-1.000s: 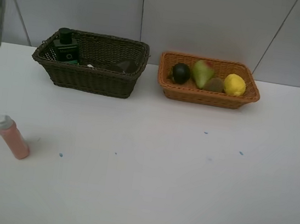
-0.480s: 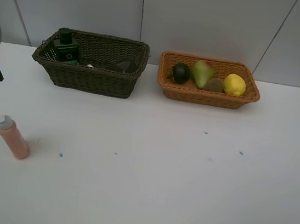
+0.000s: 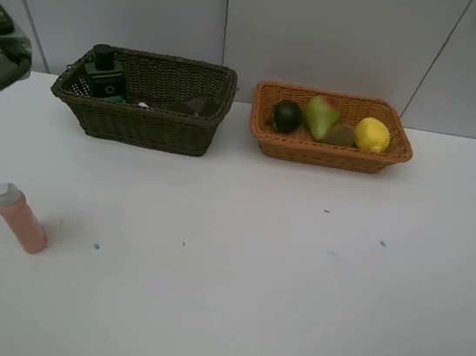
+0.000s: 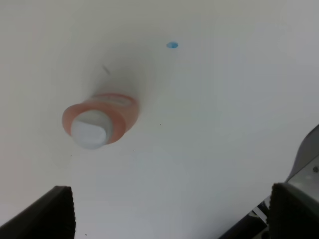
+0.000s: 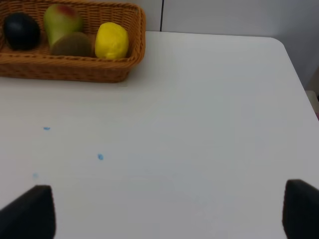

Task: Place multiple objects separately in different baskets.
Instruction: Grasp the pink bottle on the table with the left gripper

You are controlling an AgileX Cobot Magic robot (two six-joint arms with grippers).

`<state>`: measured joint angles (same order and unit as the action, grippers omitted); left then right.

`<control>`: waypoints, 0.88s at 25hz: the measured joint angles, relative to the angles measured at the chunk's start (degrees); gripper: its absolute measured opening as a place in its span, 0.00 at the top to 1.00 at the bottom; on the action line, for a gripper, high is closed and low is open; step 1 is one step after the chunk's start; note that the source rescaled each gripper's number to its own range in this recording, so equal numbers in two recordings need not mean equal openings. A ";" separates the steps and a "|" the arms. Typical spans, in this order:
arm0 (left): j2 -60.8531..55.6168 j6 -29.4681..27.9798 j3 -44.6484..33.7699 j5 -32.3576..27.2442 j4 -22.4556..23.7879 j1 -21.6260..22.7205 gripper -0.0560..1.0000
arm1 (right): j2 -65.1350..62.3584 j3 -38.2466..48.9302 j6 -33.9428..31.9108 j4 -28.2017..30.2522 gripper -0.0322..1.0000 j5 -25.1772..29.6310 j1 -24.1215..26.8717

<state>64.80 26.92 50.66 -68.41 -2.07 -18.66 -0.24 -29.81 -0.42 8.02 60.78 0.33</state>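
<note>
Left hand (image 4: 169, 211) wide open above pink white-capped bottle (image 3: 20, 218) upright on white surface (image 3: 252, 268), holding nothing, right hand (image 5: 169, 211) wide open, empty, near orange-tan basket (image 5: 75, 74).

Left gripper (image 4: 169, 214): only two dark fingertips show, cut by the wrist view's edge. Right gripper (image 5: 169, 211): likewise only two fingertip corners. Dark brown basket (image 3: 144, 122): contents beside the dark green bottle (image 3: 105, 75) are indistinct (a greyish shape, too dim to identify). Kiwi (image 3: 340, 135): partly hidden behind the rim.
</note>
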 joint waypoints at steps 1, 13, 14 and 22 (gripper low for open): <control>0.00 0.08 0.00 -0.05 0.66 0.00 0.00 | 0.00 0.00 0.00 0.00 0.00 0.00 0.00; 6.62 31.21 0.00 -0.50 12.26 2.26 0.00 | 0.00 0.00 0.00 0.00 0.00 0.00 0.00; 7.61 31.96 0.00 -0.19 12.38 2.37 0.00 | 0.00 0.00 0.00 0.00 0.00 0.00 0.00; 14.85 36.86 0.00 7.27 12.39 2.65 0.00 | 0.00 0.00 0.00 0.00 0.00 0.00 0.00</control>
<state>79.65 63.78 50.66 -61.14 10.33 -16.01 -0.24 -29.81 -0.42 8.02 60.78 0.33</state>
